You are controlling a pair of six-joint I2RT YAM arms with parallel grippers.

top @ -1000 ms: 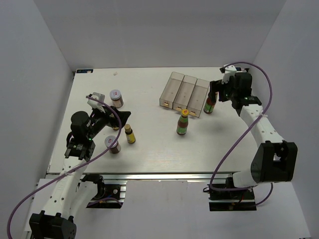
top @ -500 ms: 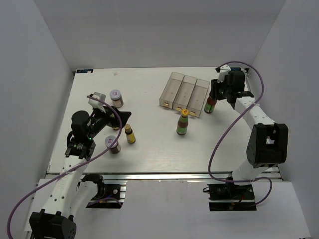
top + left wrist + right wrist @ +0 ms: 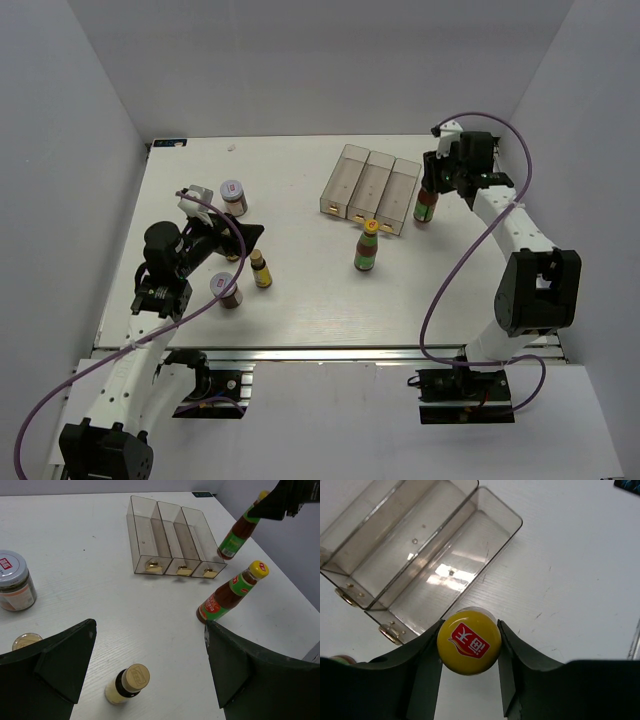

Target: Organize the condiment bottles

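Nearest to you, at 7 o'clock on the white table [image 3: 310,310], the near jar [image 3: 226,289] stands upright, brown with a white lid. Just past it, at its 1 o'clock, stands a slim gold-capped bottle [image 3: 129,682]. Your left gripper [image 3: 149,625] hangs over that spot with its two sides spread wide and nothing in them. In the left wrist view the slim bottle shows low down between them, and neither side touches it. A second slim bottle [image 3: 26,641] peeks out by the left side, with only its gold cap showing. At 3 o'clock from these, near the middle of the table, the near red sauce bottle [image 3: 367,247] stands alone and upright, with a green label and a yellow cap. Farther back, at 10 o'clock, is the far jar [image 3: 233,196]. At 1 o'clock lies the clear tray [image 3: 372,186] with three long slots. The far red sauce bottle [image 3: 426,205] is just beside the tray's right slot, at its 4 o'clock corner. Your right gripper [image 3: 470,625] sits over it from above. Its fingers [image 3: 427,665] press on both sides of the yellow cap [image 3: 468,642], so it is gripping that bottle. You cannot tell if the bottle's foot rests on the table or is lifted.
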